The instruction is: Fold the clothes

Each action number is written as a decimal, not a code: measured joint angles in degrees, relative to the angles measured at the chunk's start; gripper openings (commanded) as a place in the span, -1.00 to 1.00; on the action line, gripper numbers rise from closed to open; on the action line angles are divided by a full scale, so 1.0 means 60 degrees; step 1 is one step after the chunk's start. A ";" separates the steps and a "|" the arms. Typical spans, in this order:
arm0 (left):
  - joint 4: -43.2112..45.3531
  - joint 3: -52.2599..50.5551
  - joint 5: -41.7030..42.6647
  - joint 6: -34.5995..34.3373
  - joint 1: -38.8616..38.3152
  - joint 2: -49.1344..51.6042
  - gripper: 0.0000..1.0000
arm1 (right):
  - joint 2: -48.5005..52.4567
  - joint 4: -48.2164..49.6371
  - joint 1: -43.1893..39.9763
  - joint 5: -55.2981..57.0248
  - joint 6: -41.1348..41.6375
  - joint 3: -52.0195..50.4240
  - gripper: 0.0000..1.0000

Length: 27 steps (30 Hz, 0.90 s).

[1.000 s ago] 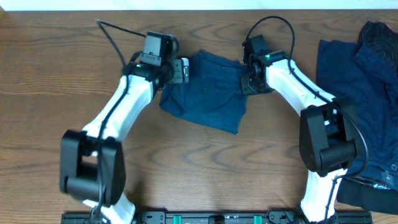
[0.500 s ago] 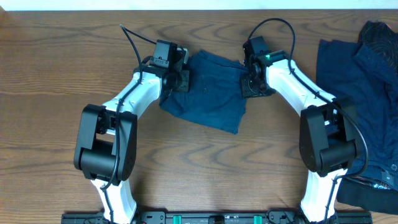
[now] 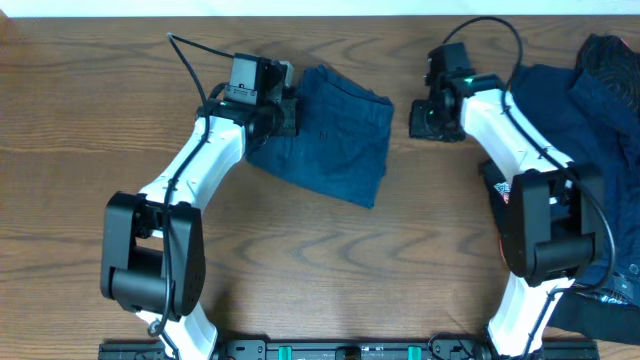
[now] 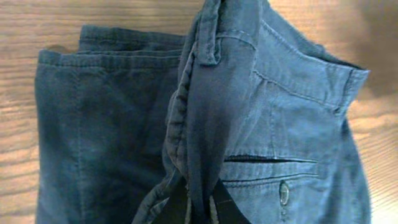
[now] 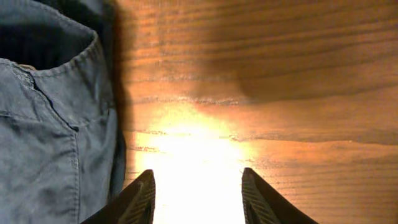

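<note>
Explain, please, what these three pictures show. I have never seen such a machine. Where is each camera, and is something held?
These are two white robot arms with black joints, at a brown wooden table. Each ends in a two-finger gripper. The wide picture is taken from above. The other two come from small cameras on the wrists, looking along each gripper's own fingers. In the middle lies a pair of dark navy-blue cloth shorts, partly folded. At the right edge lies a pile of more dark blue garments. The left gripper is shut on an edge of the shorts; its wrist picture shows the cloth pinched and drawn up into a ridge. The right gripper is open, holds nothing, and hangs over bare wood beside the shorts.
</note>
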 measured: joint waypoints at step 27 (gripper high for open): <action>-0.0291 -0.0004 -0.0004 -0.2058 0.0000 0.0000 -0.88 | 0.1042 0.0517 0.0670 -0.1009 0.0310 -0.0011 -0.14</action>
